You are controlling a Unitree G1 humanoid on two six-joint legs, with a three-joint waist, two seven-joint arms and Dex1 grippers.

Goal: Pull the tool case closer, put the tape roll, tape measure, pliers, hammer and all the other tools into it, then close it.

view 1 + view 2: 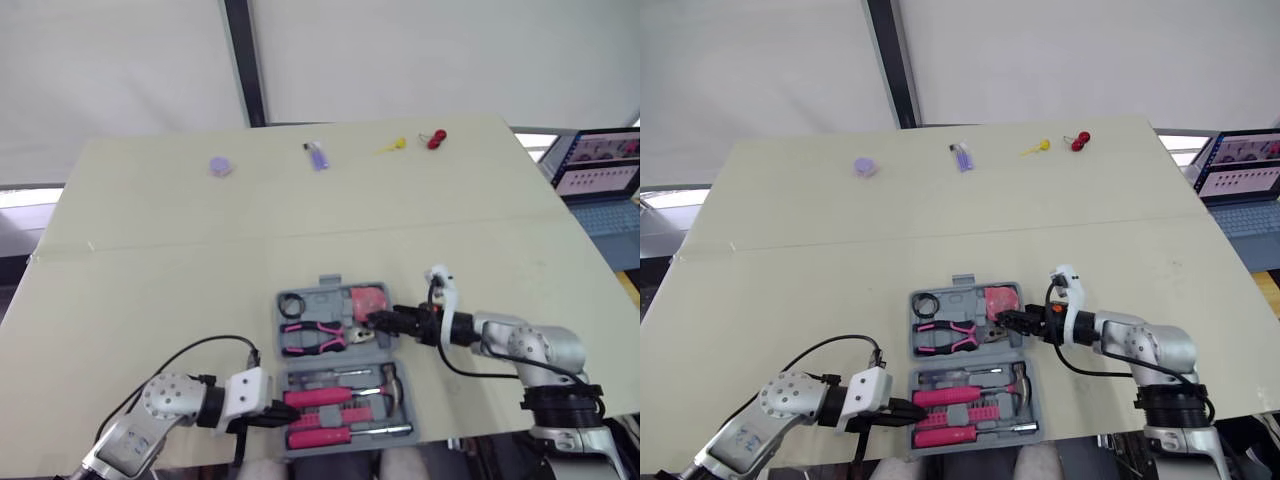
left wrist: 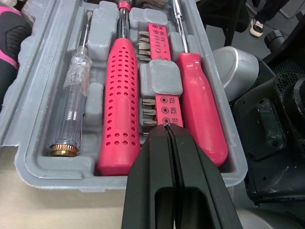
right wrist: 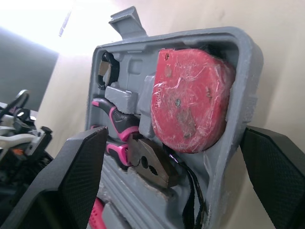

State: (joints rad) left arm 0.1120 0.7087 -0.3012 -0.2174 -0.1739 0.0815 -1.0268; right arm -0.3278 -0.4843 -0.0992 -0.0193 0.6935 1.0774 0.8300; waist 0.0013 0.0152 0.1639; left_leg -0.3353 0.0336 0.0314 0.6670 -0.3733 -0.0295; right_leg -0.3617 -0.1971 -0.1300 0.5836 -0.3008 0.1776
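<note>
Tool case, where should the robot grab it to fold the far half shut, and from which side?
Take the case by the right wall of its far half, beside the tape measure, coming from the right. That wall is a thin upright rim, and the open right gripper looks to have a finger on each side of it.
</note>
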